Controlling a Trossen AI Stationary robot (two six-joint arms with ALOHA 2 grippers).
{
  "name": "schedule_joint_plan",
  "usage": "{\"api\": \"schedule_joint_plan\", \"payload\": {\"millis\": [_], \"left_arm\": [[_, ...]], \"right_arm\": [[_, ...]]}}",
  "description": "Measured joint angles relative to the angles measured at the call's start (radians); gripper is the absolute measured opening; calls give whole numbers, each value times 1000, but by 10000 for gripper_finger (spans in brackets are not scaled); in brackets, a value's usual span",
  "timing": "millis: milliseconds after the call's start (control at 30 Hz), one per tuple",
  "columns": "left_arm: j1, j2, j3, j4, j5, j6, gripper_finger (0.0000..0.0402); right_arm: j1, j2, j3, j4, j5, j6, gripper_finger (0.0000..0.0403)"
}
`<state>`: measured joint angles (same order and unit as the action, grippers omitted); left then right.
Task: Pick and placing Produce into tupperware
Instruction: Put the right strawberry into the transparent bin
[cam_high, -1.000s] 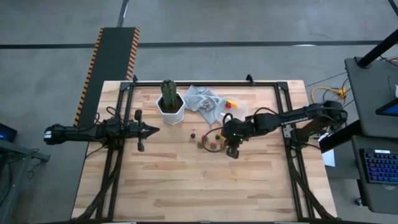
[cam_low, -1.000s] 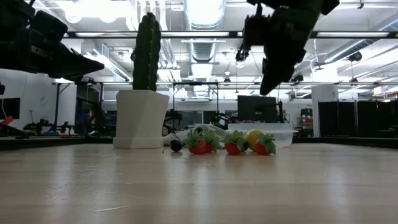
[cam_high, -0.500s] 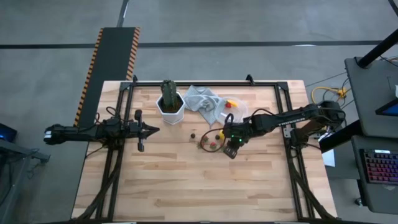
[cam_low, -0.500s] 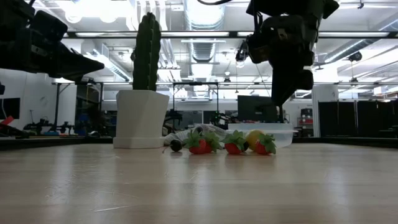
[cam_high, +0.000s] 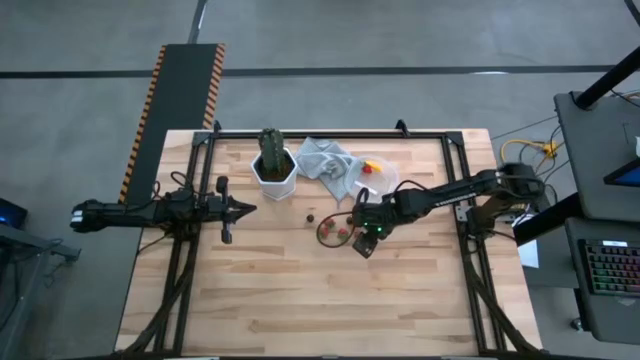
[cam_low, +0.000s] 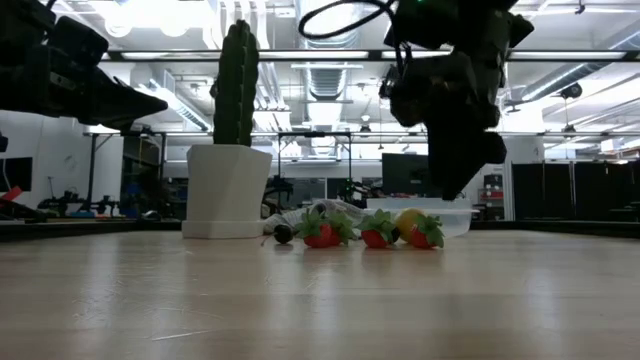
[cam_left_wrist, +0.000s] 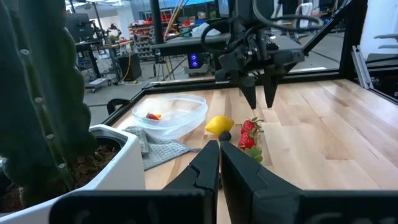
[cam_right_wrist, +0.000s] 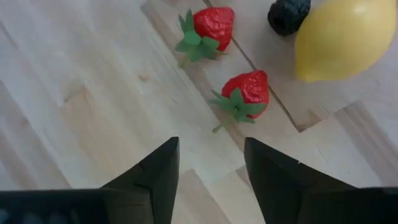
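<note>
The produce lies loose on the table: red strawberries (cam_right_wrist: 245, 93) (cam_right_wrist: 208, 28), a yellow lemon (cam_right_wrist: 339, 37) and a dark berry (cam_right_wrist: 289, 15). In the high view the pile (cam_high: 338, 228) sits near the table's middle. My right gripper (cam_right_wrist: 208, 168) hangs open, pointing steeply down just above the strawberries (cam_left_wrist: 249, 134), on their near side, and touches nothing. The round see-through tupperware (cam_left_wrist: 169, 115) stands behind them with a red and a yellow piece inside. My left gripper (cam_left_wrist: 217, 168) waits shut at the table's left (cam_high: 245, 209).
A tall green cactus in a white pot (cam_high: 272, 168) stands at the far left of the pile. A grey cloth (cam_high: 325, 160) lies beside it, partly under the tupperware (cam_high: 376, 178). Bare wood stretches toward the near edge (cam_high: 320, 300).
My right gripper has sunk toward the strawberries and shifted slightly toward the near edge. It has rolled about its own pointing line, and its fingers now stand wider apart. The produce has not moved.
</note>
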<state>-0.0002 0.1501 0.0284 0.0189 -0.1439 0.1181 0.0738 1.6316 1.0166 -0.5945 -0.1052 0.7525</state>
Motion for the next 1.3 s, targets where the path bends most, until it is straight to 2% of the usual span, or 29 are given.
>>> {"api": "schedule_joint_plan", "payload": {"millis": [600,1300], "left_arm": [[0,0,0,0,0,0,0],[0,0,0,0,0,-1,0]], "right_arm": [[0,86,11,11,0,-2,145],[-33,93,10,28,3,-5,129]]}}
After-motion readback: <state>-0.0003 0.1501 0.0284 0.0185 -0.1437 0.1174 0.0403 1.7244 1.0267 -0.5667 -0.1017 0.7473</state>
